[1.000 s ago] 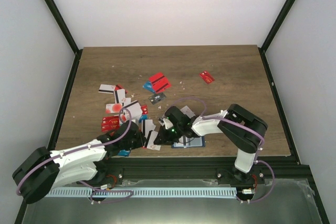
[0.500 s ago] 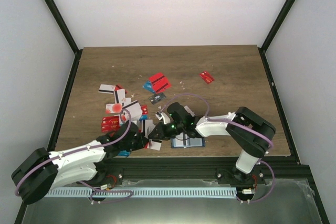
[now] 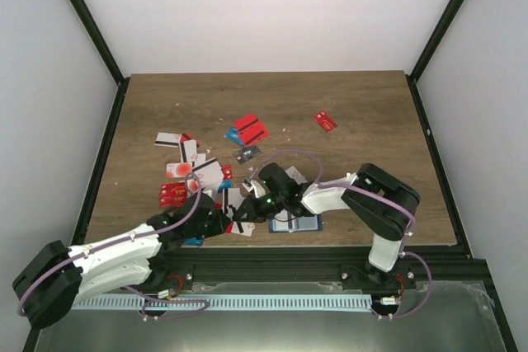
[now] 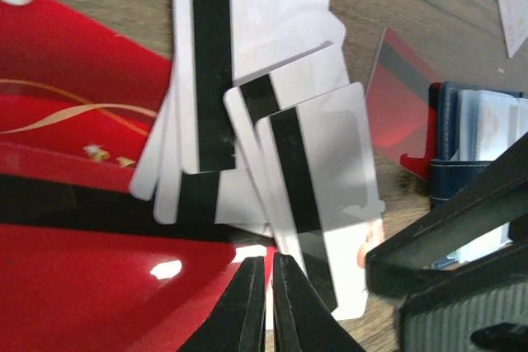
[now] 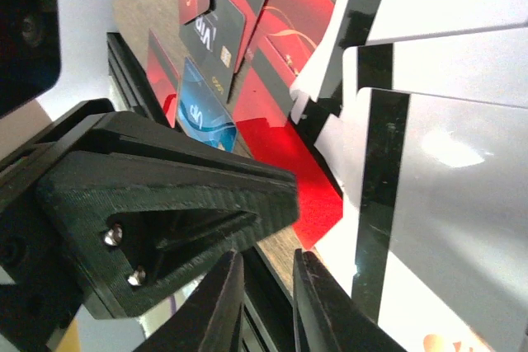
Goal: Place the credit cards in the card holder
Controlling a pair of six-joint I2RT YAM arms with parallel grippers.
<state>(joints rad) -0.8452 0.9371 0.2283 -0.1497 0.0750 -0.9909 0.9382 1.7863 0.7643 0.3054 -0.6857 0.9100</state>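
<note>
Credit cards point(image 3: 198, 172) in red, white, blue and grey lie scattered on the wooden table. The navy card holder point(image 3: 295, 222) lies open near the front edge with cards inside; in the left wrist view the card holder point(image 4: 450, 142) is partly hidden behind a black finger. My left gripper point(image 4: 268, 260) is shut, its tips low over a red card point(image 4: 99, 286) and beside a white black-striped card point(image 4: 318, 195). My right gripper point(image 5: 268, 257) stands slightly open with nothing between its fingers, next to the white striped cards point(image 5: 445, 195). Seen from above, the left gripper point(image 3: 224, 222) and right gripper point(image 3: 241, 213) almost meet.
More cards lie farther back: a red pair point(image 3: 250, 129), a lone red card point(image 3: 325, 121) and a white one point(image 3: 168, 138). A blue card point(image 5: 202, 113) and a dark grey card point(image 5: 210, 30) lie near the black front rail point(image 3: 272, 255). The left gripper's body point(image 5: 148, 220) crowds the right wrist view.
The right gripper has edged a little left toward the left gripper and its jaws have parted very slightly. The left arm's elbow has sunk lower at the left. Cards and holder lie as before.
</note>
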